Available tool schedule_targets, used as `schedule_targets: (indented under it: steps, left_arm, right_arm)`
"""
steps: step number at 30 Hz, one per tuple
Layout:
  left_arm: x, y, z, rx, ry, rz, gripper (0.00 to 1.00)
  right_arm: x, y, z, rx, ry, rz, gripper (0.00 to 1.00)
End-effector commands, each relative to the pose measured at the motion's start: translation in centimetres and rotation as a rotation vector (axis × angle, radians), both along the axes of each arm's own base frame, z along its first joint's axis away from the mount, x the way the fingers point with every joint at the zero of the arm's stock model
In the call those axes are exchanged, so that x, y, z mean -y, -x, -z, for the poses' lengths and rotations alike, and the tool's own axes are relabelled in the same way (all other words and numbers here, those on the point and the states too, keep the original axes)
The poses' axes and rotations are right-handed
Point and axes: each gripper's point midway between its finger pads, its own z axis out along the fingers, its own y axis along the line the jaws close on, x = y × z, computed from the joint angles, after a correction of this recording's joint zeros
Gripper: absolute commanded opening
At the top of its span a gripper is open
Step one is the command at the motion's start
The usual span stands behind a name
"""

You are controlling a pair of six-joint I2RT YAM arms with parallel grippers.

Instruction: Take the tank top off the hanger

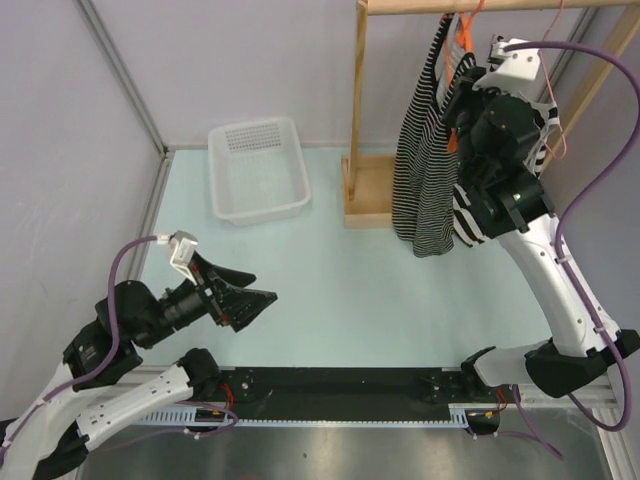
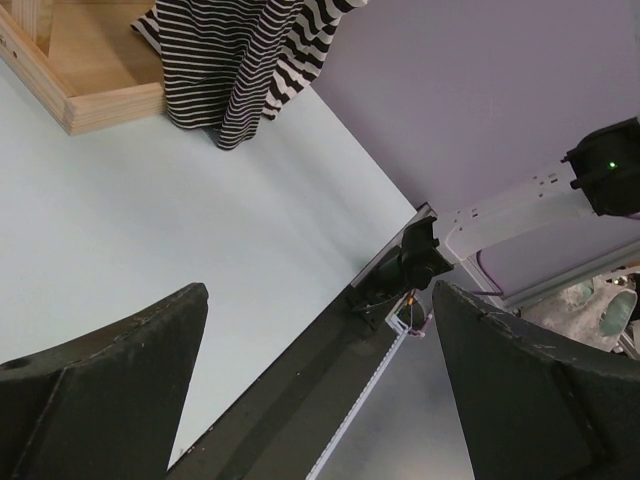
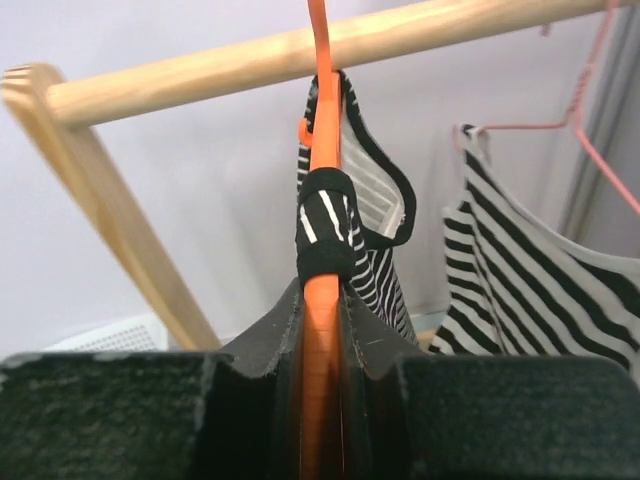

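A black-and-white striped tank top (image 1: 425, 150) hangs on an orange hanger (image 1: 462, 40) from the wooden rail (image 1: 480, 6). In the right wrist view its strap (image 3: 325, 235) wraps the orange hanger (image 3: 320, 150) just above my fingers. My right gripper (image 3: 322, 330) is shut on the hanger's arm, high up by the rail (image 1: 470, 75). My left gripper (image 1: 255, 300) is open and empty, high over the table at the near left. Its view shows the tank top's hem (image 2: 240, 70) far off.
A white basket (image 1: 258, 170) stands at the back left. The wooden rack's base (image 1: 368, 190) and upright post (image 1: 357, 90) stand to the left of the top. A second striped garment (image 3: 540, 270) hangs on a pink wire hanger (image 3: 590, 110) to the right.
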Motion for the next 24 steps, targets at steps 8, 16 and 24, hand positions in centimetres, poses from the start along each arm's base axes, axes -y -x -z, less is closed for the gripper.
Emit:
schedule_targets:
  steps: [8, 16, 24]
  left_arm:
    - [3.5, -3.7, -4.1, 0.032, 0.091, -0.051, 0.99]
    - [7.7, -9.0, -6.1, 0.103, -0.04, -0.115, 1.0]
    - [9.9, -12.9, -8.3, 0.21, -0.055, -0.187, 1.0]
  right_arm:
    - [2.3, 6.9, 0.6, 0.014, -0.103, -0.156, 0.0]
    - [0.1, 14.9, 9.0, -0.159, -0.185, -0.451, 0.0]
    - [-2.9, 22.7, 11.1, -0.235, -0.216, -0.797, 0.0]
